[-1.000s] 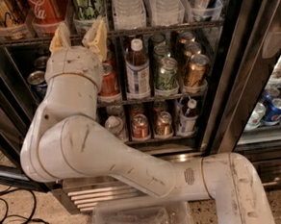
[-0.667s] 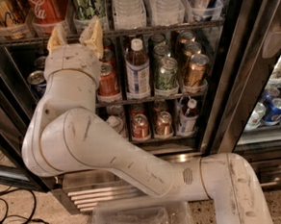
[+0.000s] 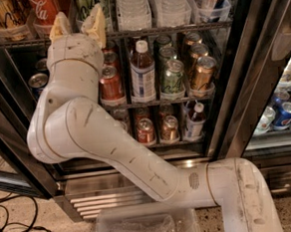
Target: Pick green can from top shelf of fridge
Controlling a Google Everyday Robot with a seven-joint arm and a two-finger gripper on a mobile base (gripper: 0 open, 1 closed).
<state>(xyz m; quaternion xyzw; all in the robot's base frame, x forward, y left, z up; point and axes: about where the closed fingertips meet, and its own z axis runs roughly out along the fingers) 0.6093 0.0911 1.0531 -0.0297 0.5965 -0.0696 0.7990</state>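
Note:
The green can (image 3: 84, 2), pale green and white, stands on the top shelf (image 3: 179, 29) of the fridge (image 3: 243, 81). It sits between a red Coca-Cola can (image 3: 43, 8) and clear water bottles (image 3: 133, 6), and its top is cut off by the frame edge. My gripper (image 3: 78, 24) points forward, nearly level, just below and in front of the can. Its tan fingers (image 3: 97, 20) are spread apart and hold nothing. The right finger overlaps the can's lower part and the tray in front of it.
The middle shelf holds a red can (image 3: 109, 83), a labelled bottle (image 3: 142, 71), a darker green can (image 3: 172, 76) and a gold can (image 3: 201, 74). A neighbouring cooler with blue cans (image 3: 285, 113) is at the right. Cables (image 3: 18, 231) lie on the floor at the left.
My arm has risen and the gripper has moved up closer to the top shelf, its fingers still spread.

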